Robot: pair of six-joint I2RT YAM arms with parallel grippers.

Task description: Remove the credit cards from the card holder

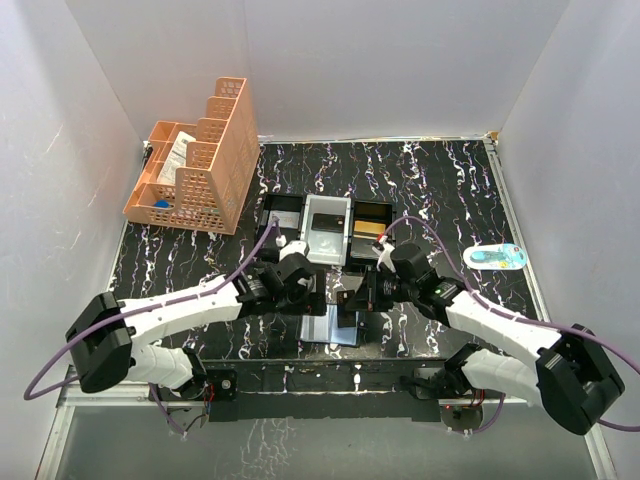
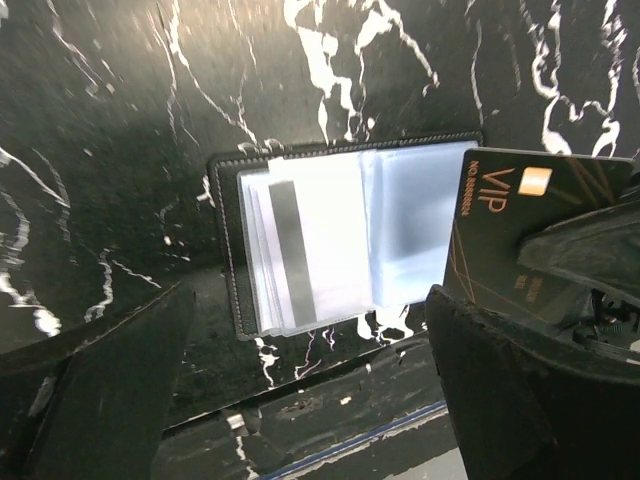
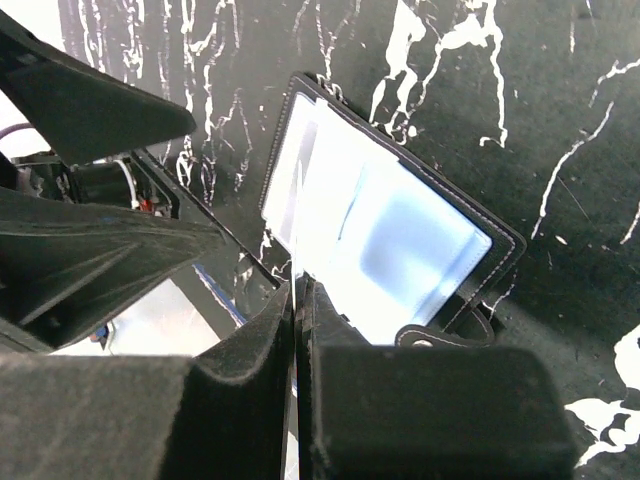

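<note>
Far to the left of my left pincer (image 1: 303,287) stood a peach plastic basket (image 1: 205,160), a rigid lattice with stepped tiers and paper slips inside. The table (image 1: 440,190) was glossy black with white veins, like marble.

My left pincer hung spread wide. Its matte black fingers (image 2: 105,395) sat at either side of the wrist view, touching and holding nothing.

Right under it, between my two pincers, lay the card holder (image 2: 330,245). It was flat, open and rectangular, with a dark stitched rim and shiny clear plastic sleeves fanned inside. A pale card (image 2: 292,255) with a dark stripe sat in the sleeves on the left side. A small dark tab (image 3: 428,338) with a snap stuck out at the holder edge nearest my right pincer.

Beyond both pincers was a three-compartment tray (image 1: 327,228), with black outer bays and a pale middle one.

My right pincer (image 3: 297,310) was pressed together, its soft textured pads pinching a black VIP card (image 2: 500,215) by one end. The card was thin and stiff, with a gold chip and gold lettering. It sat tilted over the holder's right side, and I couldn't tell whether it touched the sleeves.

Well to the right of that pincer lay a small oval blue-and-white packet (image 1: 495,257).
</note>
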